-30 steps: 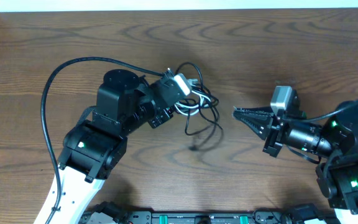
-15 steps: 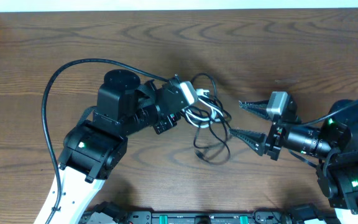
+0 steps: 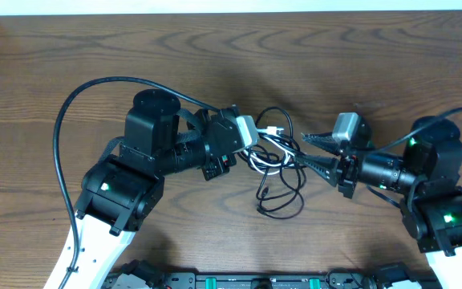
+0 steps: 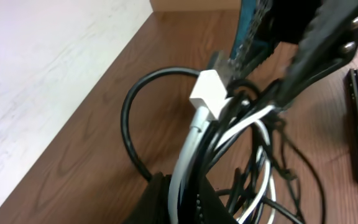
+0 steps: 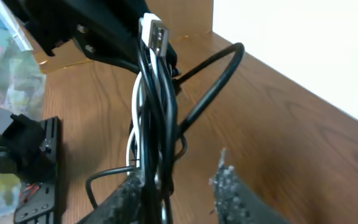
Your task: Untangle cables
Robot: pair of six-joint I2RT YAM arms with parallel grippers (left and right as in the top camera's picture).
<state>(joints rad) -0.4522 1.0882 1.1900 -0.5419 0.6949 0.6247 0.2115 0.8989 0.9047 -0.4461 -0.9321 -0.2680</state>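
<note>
at centre of table [image 3: 215, 48], well apart from all edges: cables [image 3: 273, 152] bunched, wholly lifted. left gripper [image 3: 249, 138] clamped on bundle. right gripper [image 3: 305, 151] jaws apart, straddling strands. to do well: close right on one black strand only, draw away slowly, left gripping firm.

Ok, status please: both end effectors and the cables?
Left end effector shut on cable bundle. Right end effector open, fingers astride the bundle. Black and white cords tangled, not yet separated.
</note>
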